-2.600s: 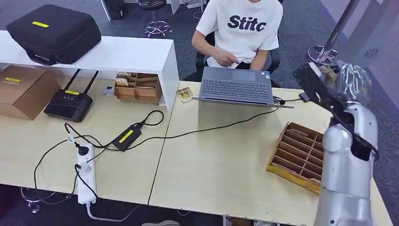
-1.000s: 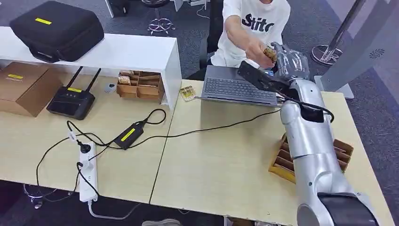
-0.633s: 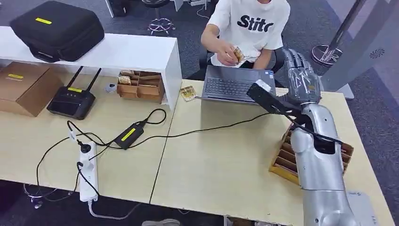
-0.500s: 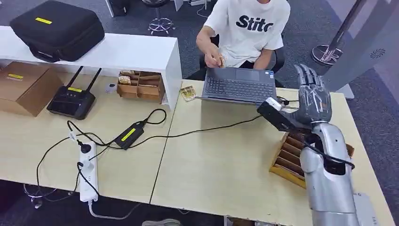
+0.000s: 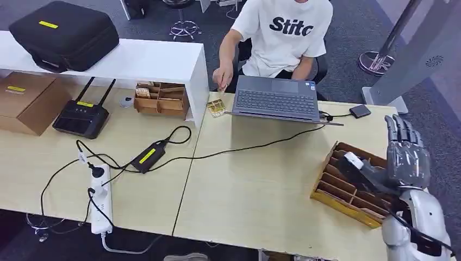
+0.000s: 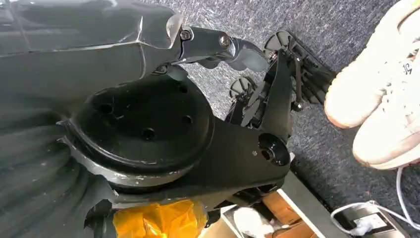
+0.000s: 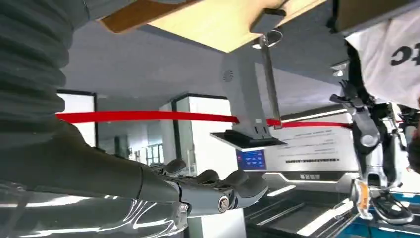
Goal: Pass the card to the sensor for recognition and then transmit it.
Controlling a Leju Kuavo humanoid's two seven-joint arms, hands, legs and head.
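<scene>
Roughly, big to small: pale table (image 5: 261, 185); laptop (image 5: 276, 99) in front of seated person; wooden divider tray (image 5: 348, 182) at right edge. Right hand (image 5: 406, 156) raised beside tray, spread wide, holding nothing. Left hand (image 6: 218, 42) hanging near floor, grasp impossible to tell. Small dark sensor (image 5: 360, 111) just right of laptop. Card (image 5: 216, 107) flat on table by laptop's left corner, just below person's hand (image 5: 222, 80). Likely light, thin, stiffish, slippery lying flat; best pinched by an edge.
</scene>
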